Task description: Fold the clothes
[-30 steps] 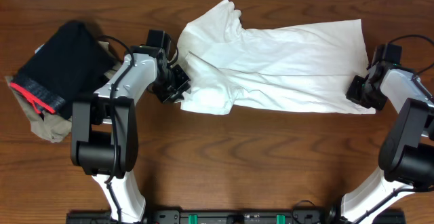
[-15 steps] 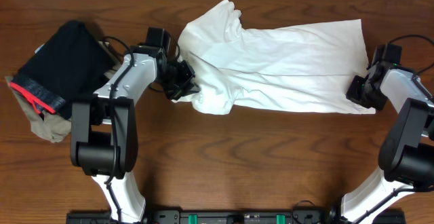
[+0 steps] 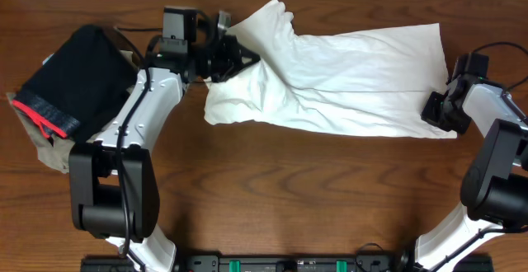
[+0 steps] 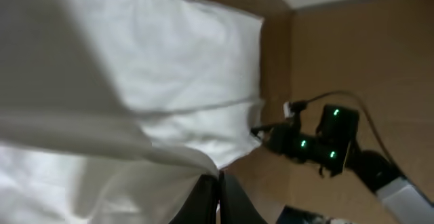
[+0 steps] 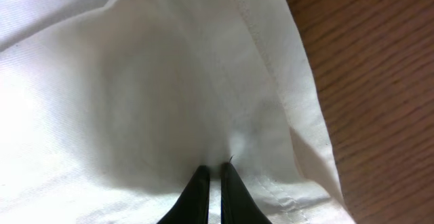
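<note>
Pile by bench (image 3: 272,198) left edge: folded black cloth garment w/ red-pink band (image 3: 76,72) on tan folded garment (image 3: 49,153). Left pincer (image 3: 233,58), near far edge, clamped tight on left end of white short-sleeved fabric T-shirt (image 3: 363,74); cloth bunched there. T-shirt's long axis runs left-right along far half of bench, nearly all of it to the right of that pincer. Right pincer (image 3: 435,110) pinched shut on the shirt's right near corner, by bench right edge. Each arm nearest its own end; prob next: open left pincer, let go of left end. No logo, print or lettering readable, only plain white shows.
</note>
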Motion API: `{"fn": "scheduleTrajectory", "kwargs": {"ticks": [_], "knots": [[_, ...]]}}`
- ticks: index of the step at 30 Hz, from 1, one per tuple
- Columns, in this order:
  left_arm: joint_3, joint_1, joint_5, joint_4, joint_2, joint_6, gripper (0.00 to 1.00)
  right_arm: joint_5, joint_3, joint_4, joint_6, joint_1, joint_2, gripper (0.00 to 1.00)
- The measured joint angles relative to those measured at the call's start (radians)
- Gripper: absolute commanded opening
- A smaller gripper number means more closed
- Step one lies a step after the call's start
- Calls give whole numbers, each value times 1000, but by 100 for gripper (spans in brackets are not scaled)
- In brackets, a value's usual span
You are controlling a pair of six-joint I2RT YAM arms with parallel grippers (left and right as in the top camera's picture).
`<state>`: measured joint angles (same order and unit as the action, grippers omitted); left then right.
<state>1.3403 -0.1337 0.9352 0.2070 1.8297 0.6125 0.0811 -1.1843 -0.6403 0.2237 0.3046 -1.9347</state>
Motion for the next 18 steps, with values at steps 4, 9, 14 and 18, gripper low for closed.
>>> {"fn": "scheduleTrajectory", "kwargs": {"ticks": [4, 9, 14, 18], "knots": [[0, 3, -22, -27, 0, 29, 6, 0, 0, 1, 0, 0, 0, 7], [0, 1, -50, -27, 0, 46, 6, 0, 0, 1, 0, 0, 0, 7], [0, -12, -89, -27, 0, 46, 7, 0, 0, 1, 0, 0, 0, 7], [0, -20, -119, 15, 0, 34, 7, 0, 0, 1, 0, 0, 0, 7]]}}
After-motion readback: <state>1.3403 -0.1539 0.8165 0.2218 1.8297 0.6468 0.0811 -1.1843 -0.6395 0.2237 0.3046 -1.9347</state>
